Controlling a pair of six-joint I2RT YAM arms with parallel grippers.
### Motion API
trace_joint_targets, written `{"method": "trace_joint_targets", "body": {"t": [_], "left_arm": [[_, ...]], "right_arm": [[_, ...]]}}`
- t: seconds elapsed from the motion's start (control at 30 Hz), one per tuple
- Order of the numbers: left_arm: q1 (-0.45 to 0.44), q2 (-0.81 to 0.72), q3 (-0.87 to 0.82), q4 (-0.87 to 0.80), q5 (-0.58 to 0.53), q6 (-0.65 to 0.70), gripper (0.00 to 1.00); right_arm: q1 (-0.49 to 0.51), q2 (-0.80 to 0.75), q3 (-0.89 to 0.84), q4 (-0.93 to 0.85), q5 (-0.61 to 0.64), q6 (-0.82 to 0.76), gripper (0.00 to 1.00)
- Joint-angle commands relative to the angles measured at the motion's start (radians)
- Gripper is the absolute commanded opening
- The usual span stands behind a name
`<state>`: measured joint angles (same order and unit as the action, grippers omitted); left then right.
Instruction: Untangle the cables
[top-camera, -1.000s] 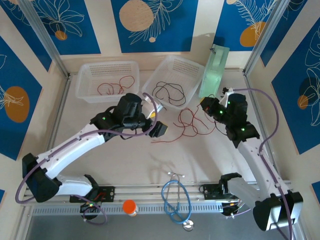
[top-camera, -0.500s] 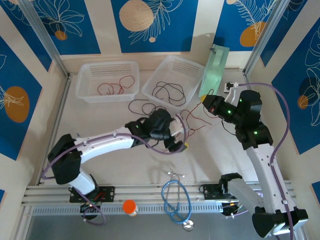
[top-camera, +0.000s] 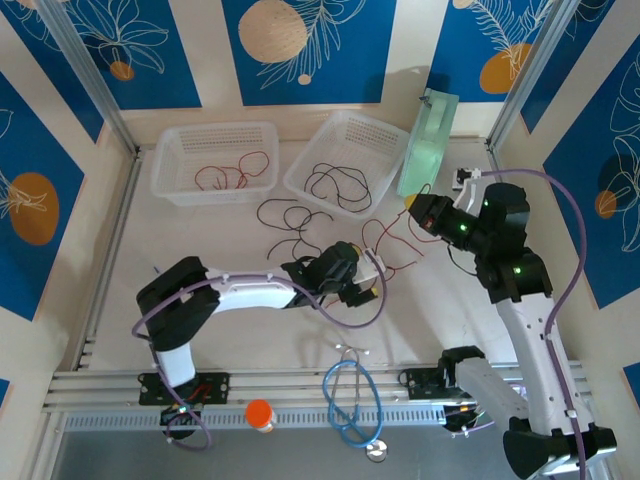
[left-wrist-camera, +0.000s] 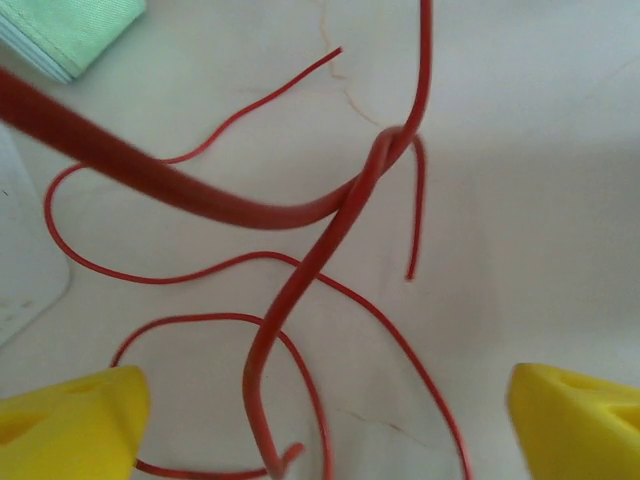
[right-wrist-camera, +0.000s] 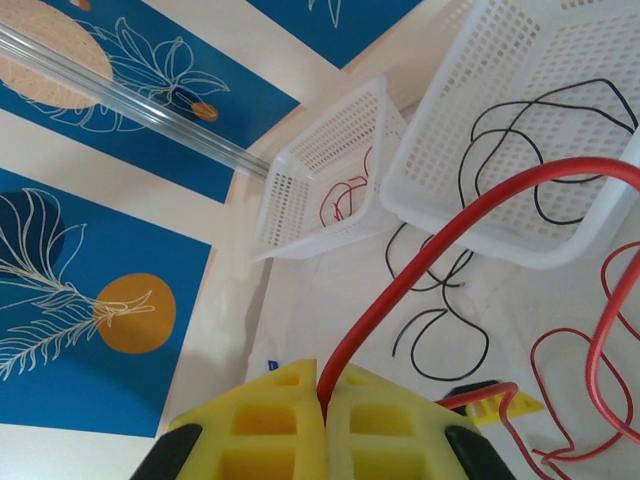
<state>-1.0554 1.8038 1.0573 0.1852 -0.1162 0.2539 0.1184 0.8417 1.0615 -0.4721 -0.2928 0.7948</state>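
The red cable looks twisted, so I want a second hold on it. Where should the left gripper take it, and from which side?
Probably the raised strand of the red cable just below its twist, at a slant from the left. That strand stands clear of the table, between the open fingers of the left gripper, while the right gripper is shut on red cable further along.

Red cable (left-wrist-camera: 385, 150): smooth, slightly glossy plastic sheath. Worktop (left-wrist-camera: 520, 200): off-white, matt, with fine hairline cracks in the surface. Nearer basket (right-wrist-camera: 520, 60) and farther basket (right-wrist-camera: 320, 160): white, semi-translucent moulded plastic with perforated walls and smooth rims. Pads (right-wrist-camera: 270, 425): yellow, matt moulded plastic with recessed pockets. Stethoscope tubing (top-camera: 345, 400): smooth blue plastic or rubber. Its chestpiece (top-camera: 376, 452): bright metal. Base rail (top-camera: 300, 380): ribbed, satin-finish metal.
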Motion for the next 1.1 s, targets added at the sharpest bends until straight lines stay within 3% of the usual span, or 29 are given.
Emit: {"method": "trace_joint_targets", "body": {"t": [0.0,0.13,0.27,0.47,0.9,0.93,1.07], "left_arm": [[0.019,0.051,0.043,0.091,-0.051,0.016,0.79],[0.020,0.065,0.058,0.062,-0.056,0.012,0.36],[0.021,0.049,0.016,0.070,-0.094,0.004,0.00],[0.026,0.012,-0.070,0.083,-0.167,-0.035,0.00],[0.034,-0.039,-0.159,0.075,-0.184,-0.094,0.00],[0.034,-0.052,-0.153,0.059,-0.178,-0.097,0.02],[0.032,-0.145,-0.132,0.000,-0.147,-0.092,0.39]], "right_arm": [[-0.008,-0.025,0.043,-0.037,-0.015,-0.012,0.00],[-0.023,-0.030,0.072,-0.062,-0.015,-0.025,0.00],[-0.051,-0.031,0.121,-0.086,-0.017,-0.042,0.00],[-0.121,-0.022,0.245,-0.167,-0.013,-0.097,0.00],[-0.259,0.081,0.660,-0.332,-0.056,-0.228,0.00],[-0.262,0.087,0.678,-0.340,-0.067,-0.232,0.00],[-0.266,0.100,0.692,-0.355,-0.141,-0.233,0.00]]}}
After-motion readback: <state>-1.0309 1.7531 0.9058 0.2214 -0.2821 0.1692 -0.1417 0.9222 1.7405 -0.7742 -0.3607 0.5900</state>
